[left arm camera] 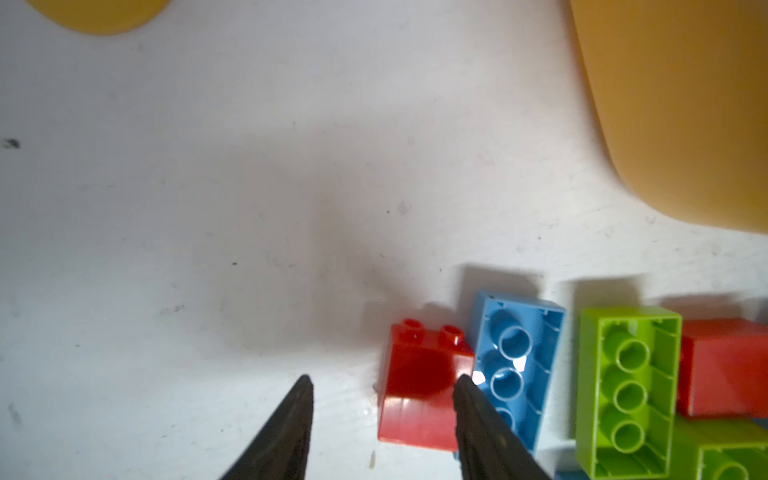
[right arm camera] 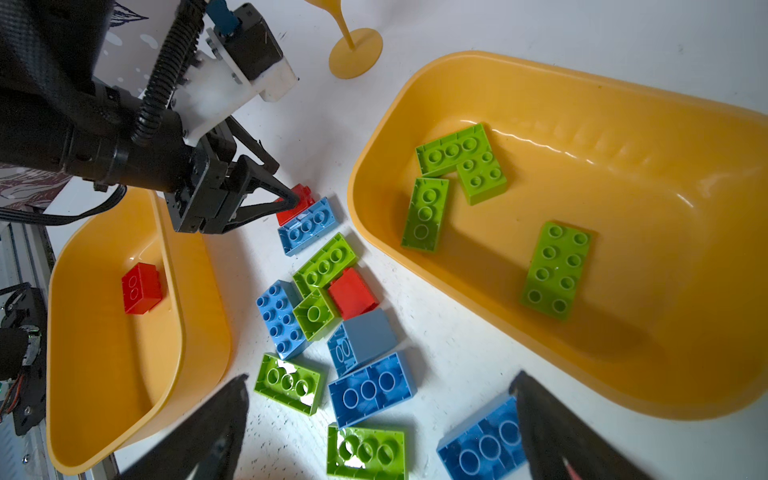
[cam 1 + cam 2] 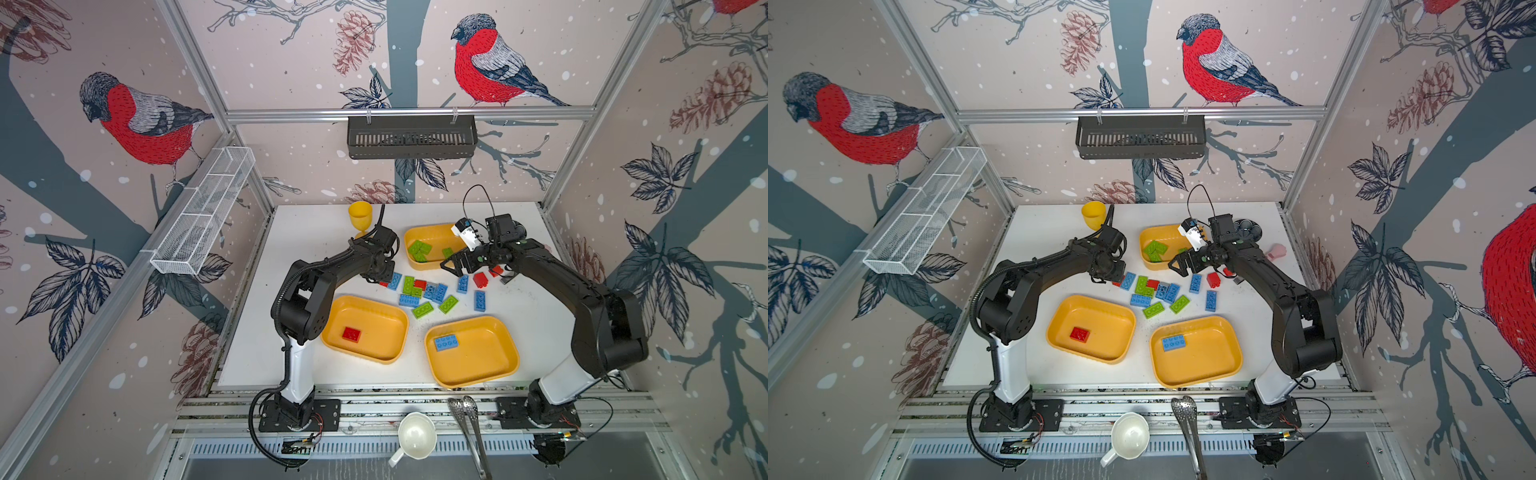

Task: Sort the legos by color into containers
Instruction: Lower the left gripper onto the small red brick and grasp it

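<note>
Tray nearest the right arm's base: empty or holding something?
Not empty: one blue brick lies studs-up inside the tray, the rest of its floor bare in both top views.

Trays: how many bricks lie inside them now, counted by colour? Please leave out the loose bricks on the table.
Green bricks: 4
Red bricks: 1
Blue bricks: 1
Total: 6
</note>
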`<state>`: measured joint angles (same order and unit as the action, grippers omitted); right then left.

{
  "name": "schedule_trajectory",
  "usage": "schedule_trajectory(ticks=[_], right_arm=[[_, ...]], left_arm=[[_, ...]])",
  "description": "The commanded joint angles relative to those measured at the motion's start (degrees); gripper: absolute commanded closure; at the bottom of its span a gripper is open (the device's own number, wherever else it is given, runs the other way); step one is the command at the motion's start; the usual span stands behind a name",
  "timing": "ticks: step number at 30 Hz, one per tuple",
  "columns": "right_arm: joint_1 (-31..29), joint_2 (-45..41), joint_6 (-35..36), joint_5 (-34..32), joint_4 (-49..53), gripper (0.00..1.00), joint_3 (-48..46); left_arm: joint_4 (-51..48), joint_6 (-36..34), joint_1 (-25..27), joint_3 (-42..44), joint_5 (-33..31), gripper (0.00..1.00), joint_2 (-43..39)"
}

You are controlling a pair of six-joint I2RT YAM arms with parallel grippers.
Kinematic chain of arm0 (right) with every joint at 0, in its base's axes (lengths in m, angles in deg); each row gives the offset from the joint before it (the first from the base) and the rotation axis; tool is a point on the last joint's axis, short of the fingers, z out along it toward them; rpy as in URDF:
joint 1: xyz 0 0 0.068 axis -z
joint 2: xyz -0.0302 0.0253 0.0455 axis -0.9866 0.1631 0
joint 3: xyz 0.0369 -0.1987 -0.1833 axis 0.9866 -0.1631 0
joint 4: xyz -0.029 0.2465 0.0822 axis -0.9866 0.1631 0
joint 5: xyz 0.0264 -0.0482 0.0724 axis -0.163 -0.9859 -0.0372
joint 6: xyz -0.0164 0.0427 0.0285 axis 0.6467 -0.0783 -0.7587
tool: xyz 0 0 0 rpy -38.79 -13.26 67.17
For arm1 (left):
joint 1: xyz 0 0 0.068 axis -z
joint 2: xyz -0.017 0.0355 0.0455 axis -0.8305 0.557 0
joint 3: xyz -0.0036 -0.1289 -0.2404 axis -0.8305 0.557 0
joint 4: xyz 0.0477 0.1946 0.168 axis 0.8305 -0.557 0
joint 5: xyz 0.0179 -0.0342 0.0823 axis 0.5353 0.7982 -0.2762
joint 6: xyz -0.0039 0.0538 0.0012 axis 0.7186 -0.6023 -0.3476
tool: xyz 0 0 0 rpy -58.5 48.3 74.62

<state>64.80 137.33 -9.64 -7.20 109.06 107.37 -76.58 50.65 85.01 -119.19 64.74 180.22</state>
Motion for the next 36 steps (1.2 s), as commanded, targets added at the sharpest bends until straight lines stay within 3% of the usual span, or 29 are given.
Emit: schedule_trajectory(ticks=[1,19,29,36], right_arm=[[-0.01,0.48,1.06,-0.01,0.34,0.01,1.02],[0.17,1.83,1.21,0.01,1.09,0.01,2.26],[0.21,1.91,1.27,0.08,1.25,0.01,2.35],[0.19,1.91,1.11,0.21,0.87,0.01,2.15]], left_arm=[[-1.01,-0.81,-0.04,-0.03,0.52,0.46,0.51],[-2.69,-3.44,-2.59,1.62,-3.81,0.46,-0.49],[-1.22,0.23,-1.61,-0.6,3.26,0.45,-2.78],[0.11,1.27,-0.47,-3.3,1.95,0.45,1.12]])
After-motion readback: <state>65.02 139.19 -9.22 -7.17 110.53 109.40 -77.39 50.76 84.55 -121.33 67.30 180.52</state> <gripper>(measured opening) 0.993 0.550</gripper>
